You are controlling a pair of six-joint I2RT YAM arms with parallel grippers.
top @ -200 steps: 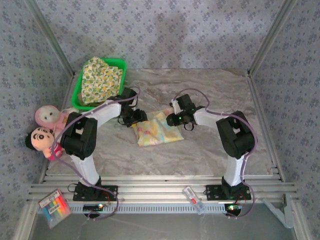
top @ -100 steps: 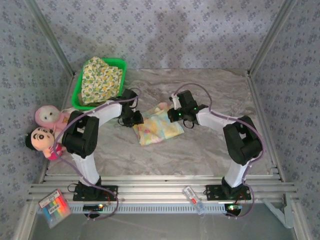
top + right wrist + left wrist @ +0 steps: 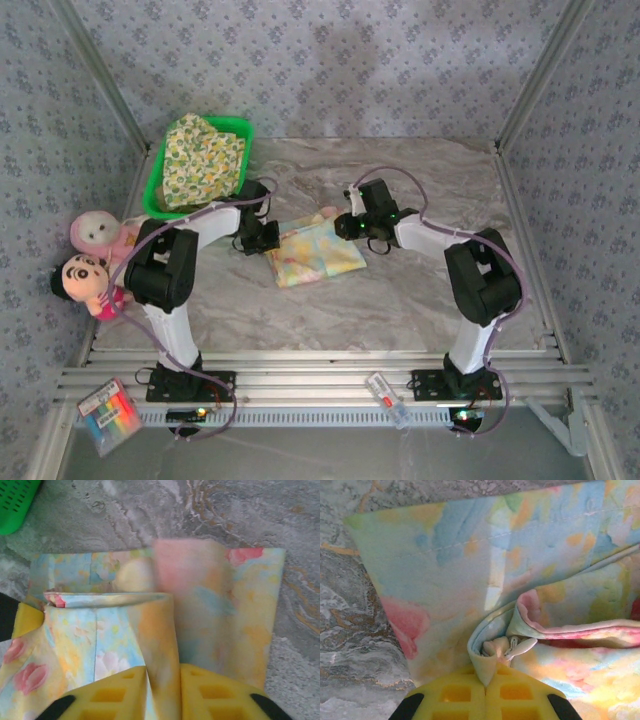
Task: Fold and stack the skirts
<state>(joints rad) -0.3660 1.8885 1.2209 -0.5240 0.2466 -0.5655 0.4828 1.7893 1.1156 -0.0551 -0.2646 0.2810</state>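
The space is enclosed by walls (image 3: 350,70) covered in a blue-grey small-patterned paper, with metal posts rising at the corners. A marbled grey-beige table (image 3: 400,300) is laid across the floor of it, edged at the near side by ribbed metal rails (image 3: 320,385).

The left arm (image 3: 165,270) is raised from its base, bent at the elbow and reached forward and inward. The right arm (image 3: 480,280) is mirrored to it, reached inward from the right.

A green basket (image 3: 152,190) is set at the far left corner, and a yellow-green floral skirt (image 3: 200,160) is piled in it. Two plush dolls (image 3: 90,255) are propped at the left edge.

The pastel skirt (image 3: 315,255) is folded over near the table's middle, between both wrists. Its left edge is pinched by the left gripper (image 3: 268,240), the yellow pads (image 3: 455,692) pressed together on a bunched fold. At its far right edge a raised fold is between the parted fingers of the right gripper (image 3: 352,228).
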